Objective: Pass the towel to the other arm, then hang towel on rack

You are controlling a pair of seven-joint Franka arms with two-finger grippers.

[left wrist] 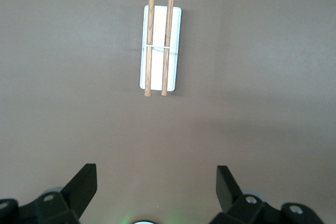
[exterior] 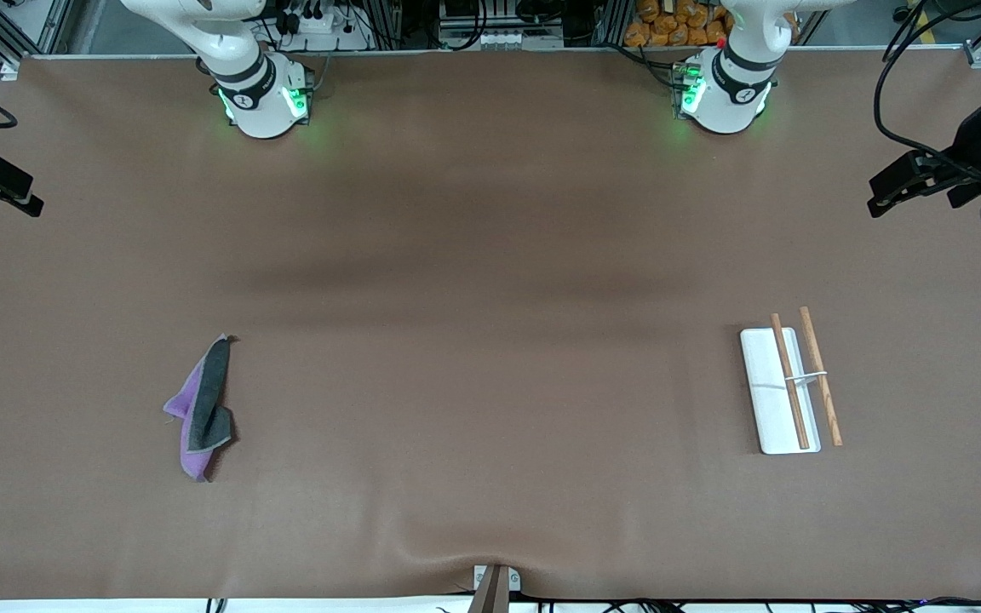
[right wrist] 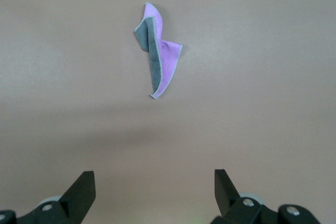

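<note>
The towel point(exterior: 205, 409) lies crumpled on the brown table toward the right arm's end, purple face partly covered by its dark grey face; the right wrist view shows the towel point(right wrist: 157, 61) well below its camera. The rack point(exterior: 784, 392), a white base plate with two wooden rods and a silver crossbar, sits toward the left arm's end, and the left wrist view looks down on the rack point(left wrist: 160, 45). My right gripper point(exterior: 26, 196) point(right wrist: 155, 182) hangs open and high over its end of the table. My left gripper point(exterior: 878, 194) point(left wrist: 156, 182) hangs open and high over its own end. Both are empty.
The brown table mat point(exterior: 490, 298) spreads wide between towel and rack. A small camera mount point(exterior: 493, 587) sits at the table edge nearest the front camera. The two arm bases point(exterior: 261, 98) point(exterior: 725, 94) stand along the farthest edge, with cables and clutter past it.
</note>
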